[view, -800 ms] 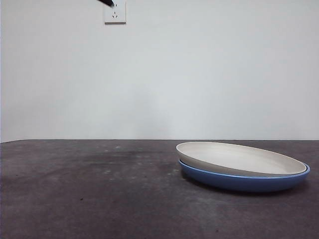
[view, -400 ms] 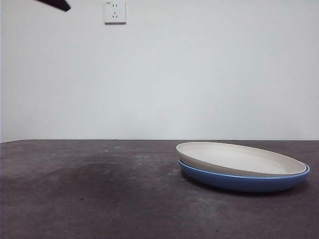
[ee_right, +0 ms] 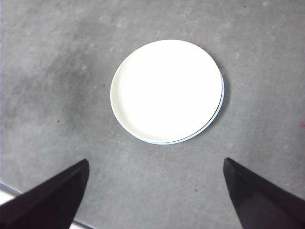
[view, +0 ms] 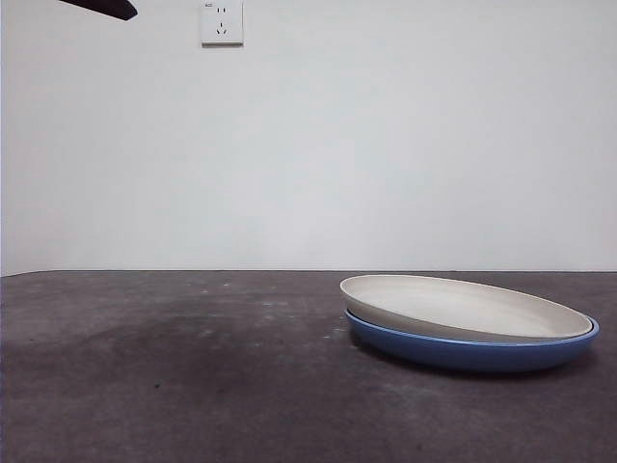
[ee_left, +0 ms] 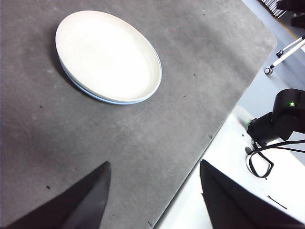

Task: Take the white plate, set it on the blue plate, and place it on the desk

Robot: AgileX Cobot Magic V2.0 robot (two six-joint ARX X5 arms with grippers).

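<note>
1. the white plate (view: 466,306) lies nested in the blue plate (view: 472,350), tilted a little, its rim offset to one side of the blue plate.
2. the blue plate rests flat on the dark grey surface (view: 193,376).
3. the left gripper (ee_left: 155,195) hangs high, well apart from the blue plate, jaws spread and empty.
4. the right gripper (ee_right: 155,191) hangs high above the blue plate, jaws spread and empty.
5. a wall socket (view: 222,22) sits on the white wall far behind the blue plate.

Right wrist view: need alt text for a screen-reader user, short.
Seen from above, the white plate sits nested on the blue plate, of which only a thin rim edge shows along one side, on the dark grey mottled desk. The right gripper hangs well above them, its two black jaws wide apart and holding nothing.
</note>
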